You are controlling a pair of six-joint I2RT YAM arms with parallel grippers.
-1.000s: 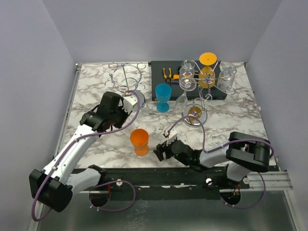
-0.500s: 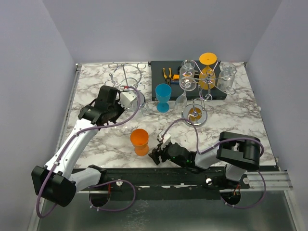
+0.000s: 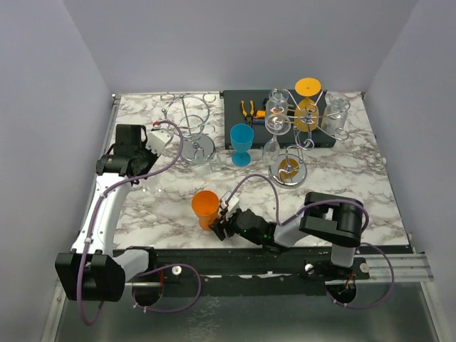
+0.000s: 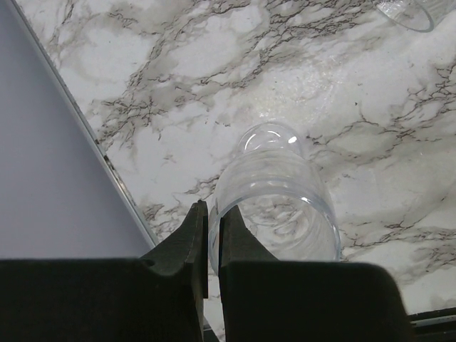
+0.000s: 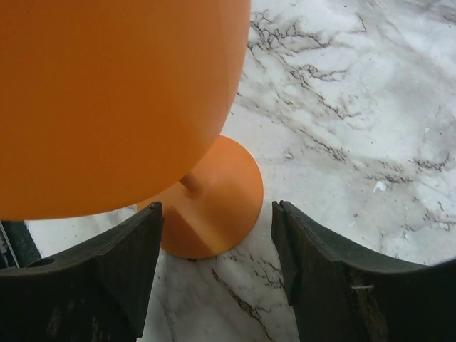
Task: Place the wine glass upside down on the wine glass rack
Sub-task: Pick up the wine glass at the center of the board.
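Our left fingers (image 4: pixel 184 249) pinch the clear glass (image 4: pixel 274 206), likely fragile and slick, by its rim; our right fingers (image 5: pixel 107 278) stand wide at five o'clock of the light orange wine glass (image 5: pixel 107 107).

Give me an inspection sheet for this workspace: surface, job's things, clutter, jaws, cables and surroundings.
Surface: white marble-patterned tabletop, no spills seen.
Job's things: clear drinking glass held by the left arm; orange plastic goblet upright near the front; silver wire glass rack at the back left; second wire rack in front of a black mat, carrying clear and orange glasses.
Clutter: blue plastic goblet upright mid-table; yellow-handled pliers on the mat.
Grippers: left gripper, jaws shut on the clear glass's rim; right gripper, jaws open either side of the orange goblet's foot.
Cables: purple cables along both arms.
Surroundings: pale lilac walls on three sides.
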